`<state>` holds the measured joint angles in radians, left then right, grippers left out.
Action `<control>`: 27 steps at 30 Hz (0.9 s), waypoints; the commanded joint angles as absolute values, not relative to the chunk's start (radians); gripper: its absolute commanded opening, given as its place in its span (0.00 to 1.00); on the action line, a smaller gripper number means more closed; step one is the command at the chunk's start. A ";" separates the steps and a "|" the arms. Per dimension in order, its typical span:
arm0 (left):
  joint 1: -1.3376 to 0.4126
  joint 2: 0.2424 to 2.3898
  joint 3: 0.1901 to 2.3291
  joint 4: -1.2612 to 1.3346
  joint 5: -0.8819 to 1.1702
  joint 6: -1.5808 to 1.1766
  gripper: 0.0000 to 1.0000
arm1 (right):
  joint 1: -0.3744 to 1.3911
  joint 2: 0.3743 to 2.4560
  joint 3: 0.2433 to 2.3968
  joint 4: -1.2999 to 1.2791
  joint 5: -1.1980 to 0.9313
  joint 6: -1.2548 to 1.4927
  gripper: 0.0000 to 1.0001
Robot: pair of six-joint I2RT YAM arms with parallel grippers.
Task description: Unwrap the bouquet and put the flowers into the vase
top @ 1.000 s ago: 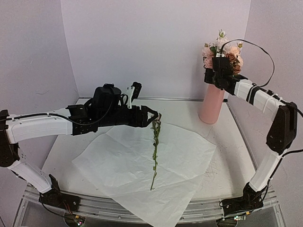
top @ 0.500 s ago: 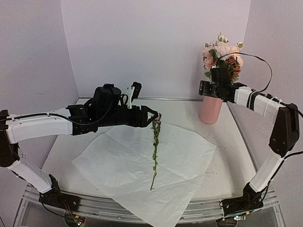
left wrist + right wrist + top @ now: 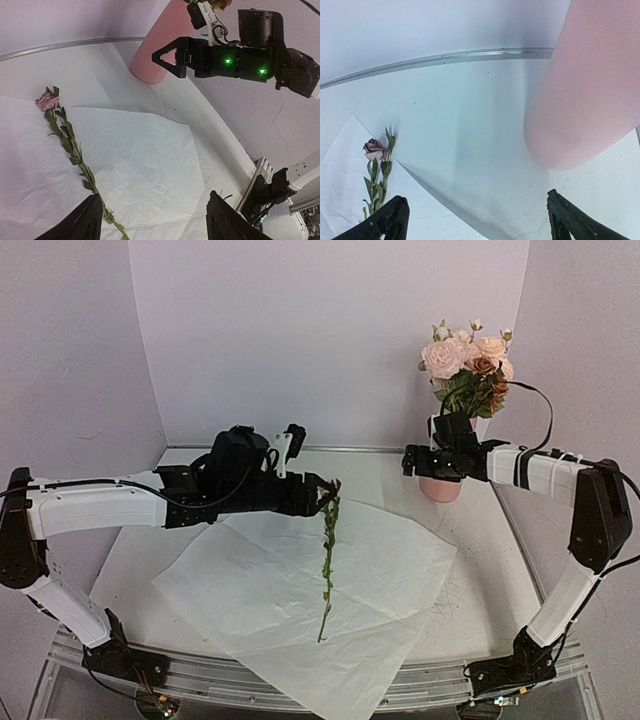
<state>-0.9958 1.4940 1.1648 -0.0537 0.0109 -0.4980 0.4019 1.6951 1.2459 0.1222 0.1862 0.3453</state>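
Note:
The pink vase (image 3: pixel 441 489) stands at the back right with cream, pink and brownish flowers (image 3: pixel 465 362) in its mouth. My right gripper (image 3: pixel 408 462) hangs open and empty just left of the vase body (image 3: pixel 590 100), which fills the right of its wrist view. One more flower, a thin leafy stem (image 3: pixel 327 560) with a small mauve rose head (image 3: pixel 48 101), lies on the unfolded white bouquet paper (image 3: pixel 380 570). My left gripper (image 3: pixel 326 496) is open over the head end of that stem, and the stem (image 3: pixel 75 155) runs past its left finger.
The white paper (image 3: pixel 350 195) spreads over the middle of the table and hangs over the near edge. A metal rail (image 3: pixel 350 450) runs along the back of the table, with lilac walls close behind and to both sides.
My right gripper came down from the flower heads to beside the vase body and opened wider, leaving the flowers standing in the vase. My left gripper edged right toward the lying stem's head.

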 commanded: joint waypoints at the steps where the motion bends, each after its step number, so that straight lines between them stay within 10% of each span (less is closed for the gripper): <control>1: -0.997 1.545 1.216 -0.085 -0.057 -0.512 0.72 | 0.426 1.642 1.177 0.163 0.106 0.378 0.97; 27: -1.041 2.060 1.549 -0.486 -0.150 -0.769 0.50 | 0.626 1.437 0.862 0.275 -0.041 0.467 0.93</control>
